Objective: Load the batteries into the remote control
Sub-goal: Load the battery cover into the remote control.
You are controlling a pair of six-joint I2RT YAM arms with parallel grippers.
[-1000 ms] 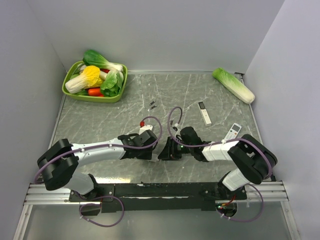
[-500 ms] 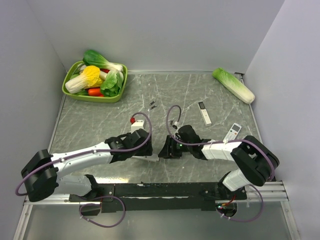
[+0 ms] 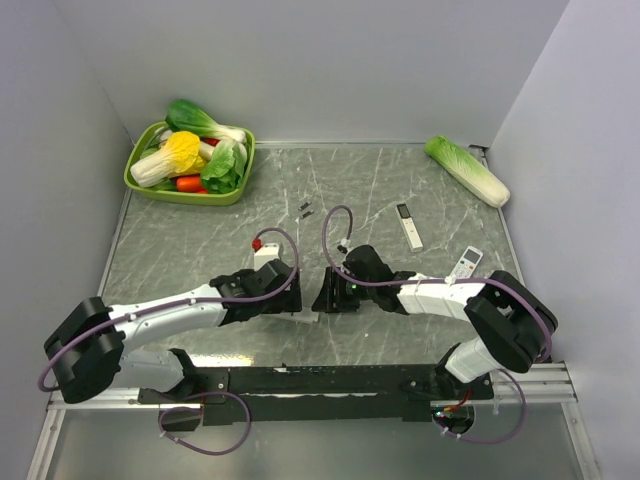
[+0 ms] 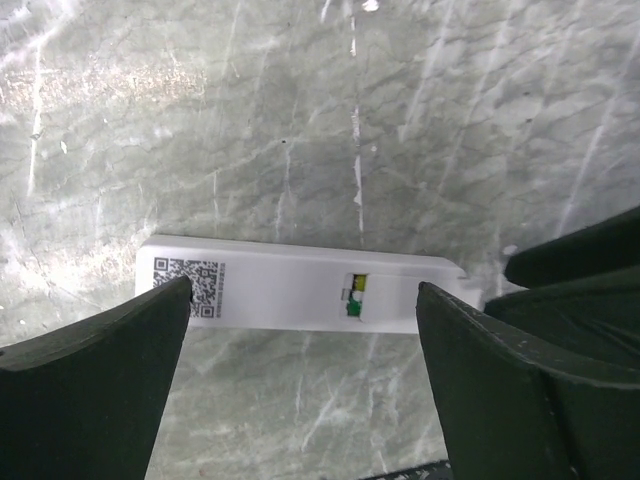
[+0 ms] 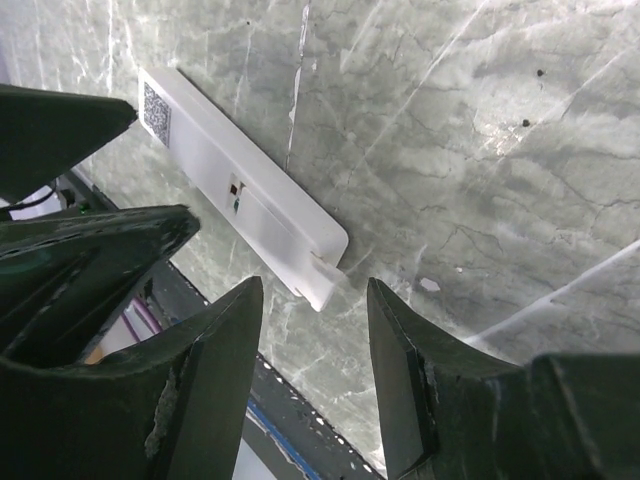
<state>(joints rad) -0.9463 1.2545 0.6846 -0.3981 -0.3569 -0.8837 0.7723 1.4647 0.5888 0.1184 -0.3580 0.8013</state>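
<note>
The remote control (image 4: 290, 297) is a long white bar lying flat on the marble table, back up, with a QR label at one end and a small yellow-green window. My left gripper (image 4: 302, 335) hangs just above it, open wide, its fingers (image 4: 95, 375) clear of the remote. In the right wrist view the remote control (image 5: 235, 195) lies diagonally, a thin white tab sticking out of its near end. My right gripper (image 5: 313, 300) is open at that end and holds nothing. From above, the remote control (image 3: 304, 318) shows as a white sliver between both grippers. The batteries are out of the wrist views.
Two tiny dark cells (image 3: 305, 209) lie mid-table. A white remote with a black end (image 3: 409, 226) and a shorter buttoned remote (image 3: 465, 265) lie to the right. A green basket (image 3: 150, 184) of vegetables stands at the back left, a cabbage (image 3: 467, 170) at the back right.
My left gripper has opened wide and drawn back to the left, leaving the remote on the table. The right gripper has opened a little and shifted slightly left.
</note>
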